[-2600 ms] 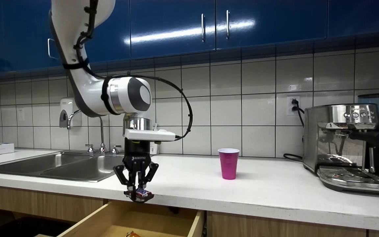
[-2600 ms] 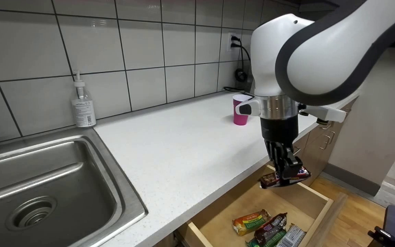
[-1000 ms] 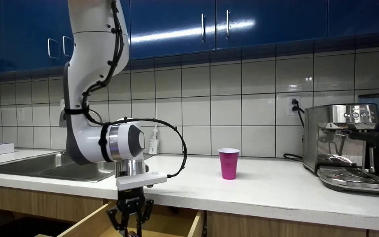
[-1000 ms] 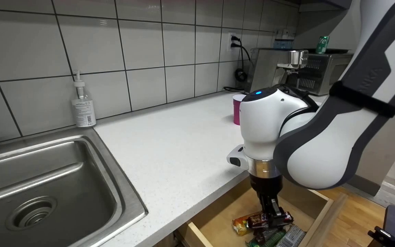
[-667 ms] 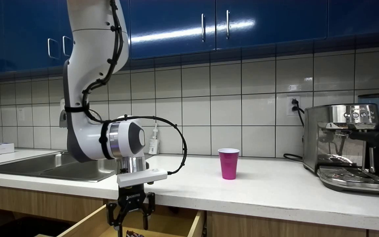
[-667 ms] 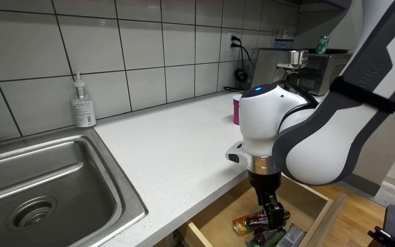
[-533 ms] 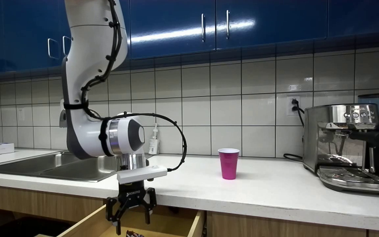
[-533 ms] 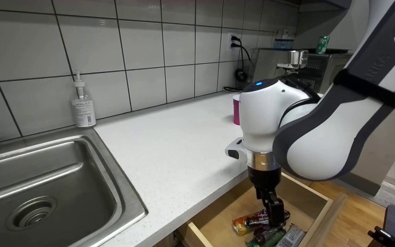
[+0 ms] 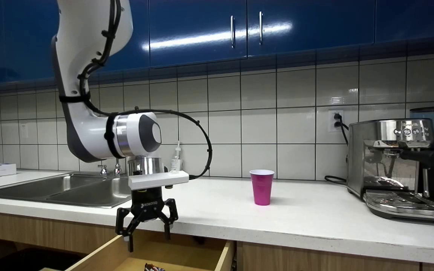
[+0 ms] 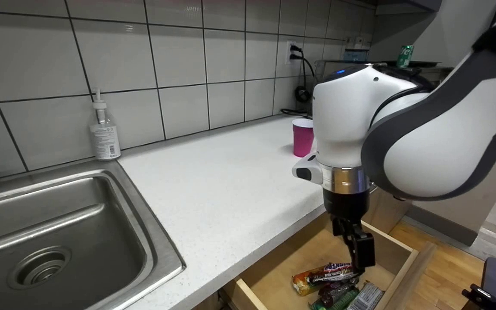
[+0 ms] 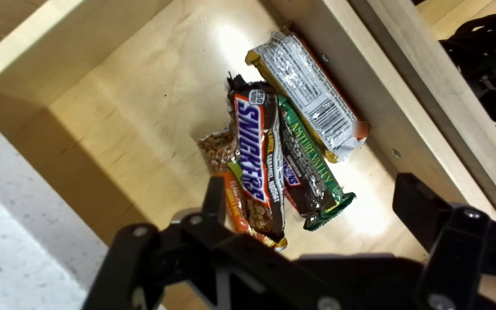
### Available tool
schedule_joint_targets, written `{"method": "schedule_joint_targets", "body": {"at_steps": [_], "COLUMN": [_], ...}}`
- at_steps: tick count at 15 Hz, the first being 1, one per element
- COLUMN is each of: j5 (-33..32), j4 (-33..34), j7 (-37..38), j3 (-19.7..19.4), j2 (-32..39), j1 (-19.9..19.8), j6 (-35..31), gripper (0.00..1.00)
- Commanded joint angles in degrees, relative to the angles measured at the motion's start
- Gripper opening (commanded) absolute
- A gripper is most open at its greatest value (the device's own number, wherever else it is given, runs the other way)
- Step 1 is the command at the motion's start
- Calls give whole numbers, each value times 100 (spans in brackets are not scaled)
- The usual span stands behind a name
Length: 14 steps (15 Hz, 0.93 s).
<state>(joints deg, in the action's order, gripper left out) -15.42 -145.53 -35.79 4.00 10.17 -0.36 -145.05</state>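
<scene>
My gripper (image 11: pixel 310 196) stands wide open above the drawer, with nothing between its fingers. In an exterior view the same gripper (image 9: pixel 149 241) hangs just in front of the counter edge. Below it, a Snickers bar (image 11: pixel 254 146) lies on top of an orange-wrapped granola bar (image 11: pixel 233 202). Beside these, a green Nature Valley bar (image 11: pixel 312 159) rests against a further dark Snickers wrapper (image 11: pixel 295 185). Along the drawer's side wall sits a bar with its silver back label (image 11: pixel 306 86) up. In an exterior view the gripper hides part of the pile.
The wooden drawer (image 9: pixel 222 258) is pulled out beneath the white counter (image 10: pixel 213 185). On the counter stand a pink cup (image 9: pixel 262 188), a coffee machine (image 9: pixel 394 165) and a soap bottle (image 10: pixel 105 133). A steel sink (image 10: pixel 80 224) is set into it.
The gripper came down into the drawer holding the Snickers bar, opened and let it go onto the other bars. Since then it has risen, jaws apart.
</scene>
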Motion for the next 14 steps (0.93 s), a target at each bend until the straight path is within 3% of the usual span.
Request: {"method": "schedule_joint_targets", "body": {"at_steps": [1,9,14], "j5": [271,529,563], "j4": [-444,-940,-1121], "j7": [-372,-578,-38], "j3": [41,-94,-135], "j2": [-709,-1357,-1512], "j1": [-46,63,98], "j6": [353,975,1029], "gripper": [100,100,100]}}
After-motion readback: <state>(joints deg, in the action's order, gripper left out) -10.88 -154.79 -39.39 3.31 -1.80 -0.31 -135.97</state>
